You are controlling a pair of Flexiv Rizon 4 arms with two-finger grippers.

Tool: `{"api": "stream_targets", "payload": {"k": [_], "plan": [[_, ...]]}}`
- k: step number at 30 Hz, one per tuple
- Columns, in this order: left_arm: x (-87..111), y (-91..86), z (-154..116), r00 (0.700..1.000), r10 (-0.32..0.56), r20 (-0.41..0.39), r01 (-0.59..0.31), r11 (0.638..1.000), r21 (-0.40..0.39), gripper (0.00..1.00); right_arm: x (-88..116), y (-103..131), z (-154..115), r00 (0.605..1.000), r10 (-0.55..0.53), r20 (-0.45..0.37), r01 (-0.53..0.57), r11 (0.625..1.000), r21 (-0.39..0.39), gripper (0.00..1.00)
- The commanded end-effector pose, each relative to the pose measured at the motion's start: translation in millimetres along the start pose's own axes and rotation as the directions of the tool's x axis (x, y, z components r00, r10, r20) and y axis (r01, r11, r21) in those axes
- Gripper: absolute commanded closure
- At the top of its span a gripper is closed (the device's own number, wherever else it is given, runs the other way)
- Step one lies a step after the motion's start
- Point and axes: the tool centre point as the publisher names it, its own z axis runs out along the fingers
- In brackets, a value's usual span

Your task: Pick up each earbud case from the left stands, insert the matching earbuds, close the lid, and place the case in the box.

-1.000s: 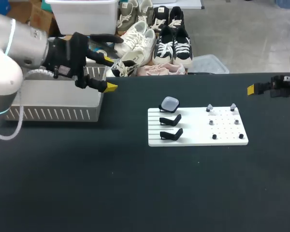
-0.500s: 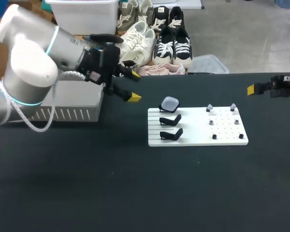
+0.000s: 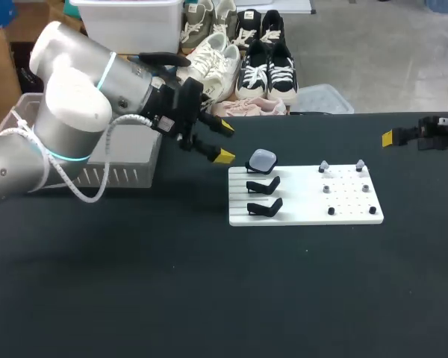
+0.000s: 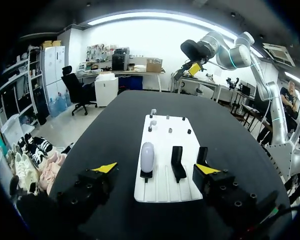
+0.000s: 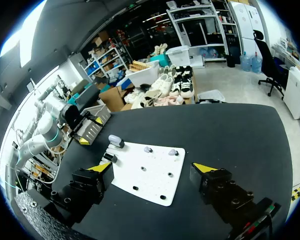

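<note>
— What is being shown, taking the biggest things first?

— A black table (image 3: 209, 298) is being looked down on. Above its left rear part, the left gripper (image 3: 225, 142) is being held out between a grey slotted box (image 3: 119, 175) and a flat white board (image 3: 343, 212).

— How are its fingers being kept?

— They are being kept spread wide, with nothing gripped. The right gripper (image 5: 152, 167) is being held just as wide and empty, well apart at the table's right edge.

— Where is the case being kept?

— A pale, rounded earbud case (image 3: 263, 159) is being carried on the rearmost stand at the board's left end. From the left wrist it is being seen ahead of the fingers, touching neither. Two black stands (image 3: 264, 184) are being seen beside it.

— Is anything smaller being shown?

— Small pale earbuds (image 3: 324, 166) are being held on pegs along the board's right half.
</note>
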Motion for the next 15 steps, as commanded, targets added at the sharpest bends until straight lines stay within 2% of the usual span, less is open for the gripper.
{"api": "stream_targets", "payload": {"k": [1, 8, 15], "plan": [[3.5, 1.0, 6, 1.0, 0.001, 0.01, -0.001, 0.998, 0.07, 0.0, 0, -1, 0, 1.0, -0.001, -0.001, 0.001, 1.0, -0.003, 0.0], [6.7, -7.9, 17, 1.0, 0.016, 0.027, -0.018, 0.998, 0.057, 0.0, 0, -1, 0, 1.0, -0.001, -0.001, 0.001, 1.0, -0.003, 0.0], [11.1, -2.8, 34, 0.998, 0.022, 0.054, -0.022, 1.0, 0.004, 0.0, 0, -1, 0, 1.0, -0.001, -0.001, 0.001, 1.0, -0.003, 0.0]]}}
